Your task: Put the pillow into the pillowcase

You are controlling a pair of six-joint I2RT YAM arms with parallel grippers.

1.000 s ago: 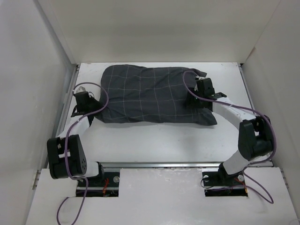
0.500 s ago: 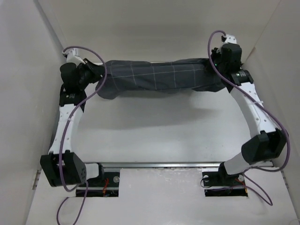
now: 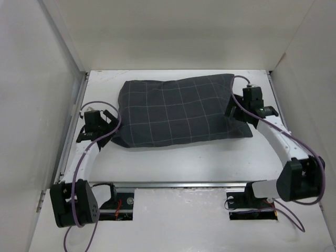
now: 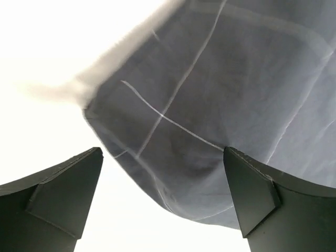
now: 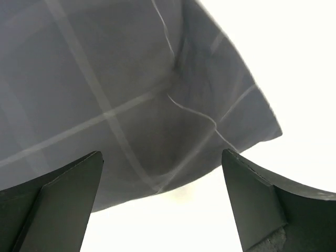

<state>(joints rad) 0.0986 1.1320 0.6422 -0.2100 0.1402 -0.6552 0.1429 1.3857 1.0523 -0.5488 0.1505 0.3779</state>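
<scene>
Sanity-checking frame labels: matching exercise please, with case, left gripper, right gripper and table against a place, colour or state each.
1. case
2. left gripper
3. right gripper
4. table

A. white, under everything
B. open, at the case's right end
C. dark grey with a pale grid, lying flat
D. open, at the case's near-left corner

Pairs: 1-C, 2-D, 3-B, 4-A

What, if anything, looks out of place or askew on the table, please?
Nothing stands out. The pillowcase lies plump on the table, only slightly skewed; the left claw and right claw stand open at its ends.
</scene>
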